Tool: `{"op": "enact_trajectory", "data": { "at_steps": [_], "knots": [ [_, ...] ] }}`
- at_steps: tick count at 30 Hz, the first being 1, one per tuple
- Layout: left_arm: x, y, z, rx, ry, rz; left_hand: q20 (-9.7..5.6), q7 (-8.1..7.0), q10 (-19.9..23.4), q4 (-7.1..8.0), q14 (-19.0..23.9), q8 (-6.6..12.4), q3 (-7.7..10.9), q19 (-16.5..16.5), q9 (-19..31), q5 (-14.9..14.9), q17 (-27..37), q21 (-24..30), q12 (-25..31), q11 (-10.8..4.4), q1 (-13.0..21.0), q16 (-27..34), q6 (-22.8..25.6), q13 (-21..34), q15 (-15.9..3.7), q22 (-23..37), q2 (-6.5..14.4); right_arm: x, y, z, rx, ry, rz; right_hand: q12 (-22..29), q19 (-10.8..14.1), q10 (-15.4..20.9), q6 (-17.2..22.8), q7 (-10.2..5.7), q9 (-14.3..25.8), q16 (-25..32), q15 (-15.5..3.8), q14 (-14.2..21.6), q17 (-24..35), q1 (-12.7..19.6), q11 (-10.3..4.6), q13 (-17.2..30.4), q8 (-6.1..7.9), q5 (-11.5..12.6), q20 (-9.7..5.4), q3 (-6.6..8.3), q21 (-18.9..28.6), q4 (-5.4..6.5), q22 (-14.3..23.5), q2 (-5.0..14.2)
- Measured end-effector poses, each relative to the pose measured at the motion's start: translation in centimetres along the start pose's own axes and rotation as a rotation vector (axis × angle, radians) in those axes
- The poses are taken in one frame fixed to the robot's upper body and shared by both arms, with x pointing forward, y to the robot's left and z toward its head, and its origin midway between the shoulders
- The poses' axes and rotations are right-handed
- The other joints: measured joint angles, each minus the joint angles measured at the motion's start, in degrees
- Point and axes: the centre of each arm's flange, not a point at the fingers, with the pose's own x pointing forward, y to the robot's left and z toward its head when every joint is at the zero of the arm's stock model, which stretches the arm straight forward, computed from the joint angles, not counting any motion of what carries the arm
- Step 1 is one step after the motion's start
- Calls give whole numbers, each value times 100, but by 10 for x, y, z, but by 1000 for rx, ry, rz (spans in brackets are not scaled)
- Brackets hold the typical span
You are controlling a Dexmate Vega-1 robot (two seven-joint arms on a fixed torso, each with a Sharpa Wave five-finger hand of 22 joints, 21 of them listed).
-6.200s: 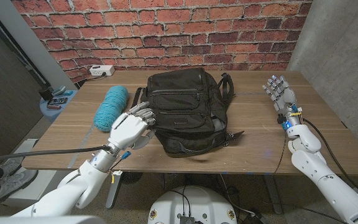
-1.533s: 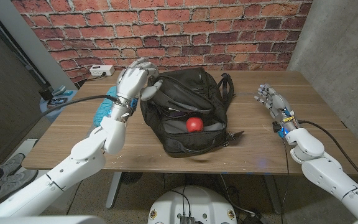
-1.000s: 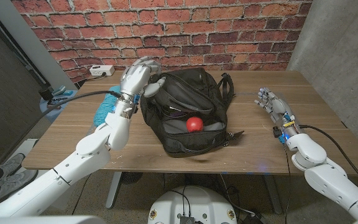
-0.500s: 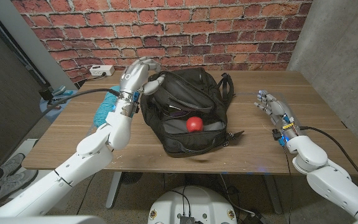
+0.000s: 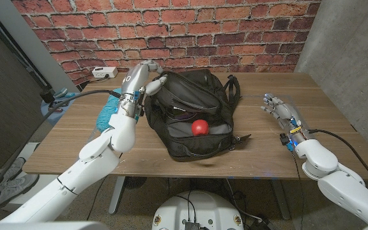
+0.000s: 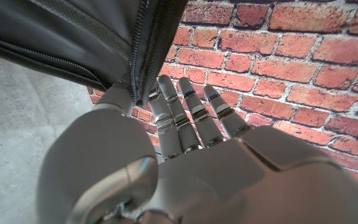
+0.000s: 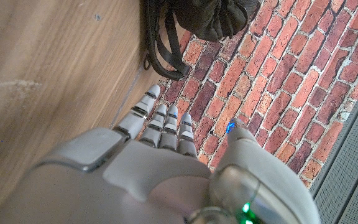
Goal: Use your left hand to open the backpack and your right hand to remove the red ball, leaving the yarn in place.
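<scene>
- Teal yarn (image 5: 105,115) lies on the worktop (image 5: 190,163), left of the backpack, partly behind the left arm.
- Left robot hand (image 5: 142,75) is raised at the backpack's top left edge, fingers pinching the zippered flap (image 6: 104,43) and holding it up.
- Black backpack (image 5: 193,121) sits mid-worktop, main compartment gaping.
- Red ball (image 5: 200,127) rests inside the opening, in plain sight.
- Right robot hand (image 5: 280,108) is above the worktop, well right of the backpack, fingers slightly curled and close together, holding nothing.
</scene>
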Motion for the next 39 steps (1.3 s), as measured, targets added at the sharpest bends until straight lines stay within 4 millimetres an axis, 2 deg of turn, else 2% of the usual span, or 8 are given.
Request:
{"op": "enact_trajectory", "data": {
  "at_steps": [3, 4, 14, 15, 23, 26, 39],
  "knots": [
    [0, 2, 2, -8, 4, 8, 20, 19, 0, 0, 0, 0, 0, -20, 0, 8, 23, 0, 0, 0, 7, 0, -20, 23, 0, 13, -7, 0, 0, -1, -13, 7, -5, 0, 0, 0, 18, 18, 0, 0, 0, 0, 0, 0, 0, 0, 0, 0, 0, 6, 0, -42, 0, 0],
    [-1, -2, -4, -62, 55, -19, 20, 20, 0, 0, 0, 0, 0, -20, 0, 18, 26, 0, 0, 0, 7, 0, -20, 23, 0, 14, -7, -4, 3, 4, -18, 1, 6, 0, 0, 0, 18, 18, 0, 0, 0, 0, 0, 0, 0, 0, 0, 0, 0, 0, 0, -48, 0, 0],
    [-4, 1, -7, -144, 118, -12, 20, 39, -31, 0, 0, 0, -1, -19, 0, 22, 53, 0, 0, 31, 6, 0, -42, 49, 0, 13, -6, -11, 8, 6, -90, 23, -3, 0, 0, 0, 18, 18, 0, 0, 0, 0, 0, 0, 0, 0, 0, 0, 0, 0, 0, -47, 0, 0],
    [-4, -1, -9, -181, 140, -20, 20, 49, -31, 0, 0, 0, -1, -19, 0, 22, 53, 0, 1, 31, 6, 0, -52, 50, 0, 13, -6, -15, 14, 12, -91, 16, 10, 0, 0, 0, 18, 18, 0, 0, 0, 0, 0, 0, 0, 0, 0, 0, 0, 0, 0, -47, 0, 0],
    [-7, -2, -14, -271, 201, -15, 51, 40, -31, 0, -30, 49, -1, -50, 12, 66, 79, 0, 23, 31, 2, 0, -61, 76, 31, 13, -2, -23, 22, 18, -131, 24, 9, 0, 0, 0, 18, 17, 0, 0, 0, 0, 0, 0, 0, 0, 0, 0, 0, 0, 0, -47, 0, 0],
    [-8, -4, -15, -320, 226, -11, 51, 51, -31, 0, -30, 49, -1, -50, 18, 66, 79, 0, 23, 32, -3, 0, -73, 96, 30, 13, 4, -26, 24, 20, -143, 27, 8, 0, 0, 0, 18, 17, 0, 0, 0, 0, 0, 0, 0, 0, 0, 0, 0, -7, 0, -89, 0, 0],
    [-4, -6, -21, -443, 294, 6, 82, 60, -60, 0, -30, 97, -1, -80, 24, 127, 105, 0, 23, 62, -2, -22, -122, 129, 30, 12, 3, -38, 30, 28, -190, 42, 0, 0, 32, 0, 20, 14, 0, 0, 0, 0, -8, 30, 0, 0, 0, 0, -32, 16, 0, -111, 0, 30]
  ]
}}
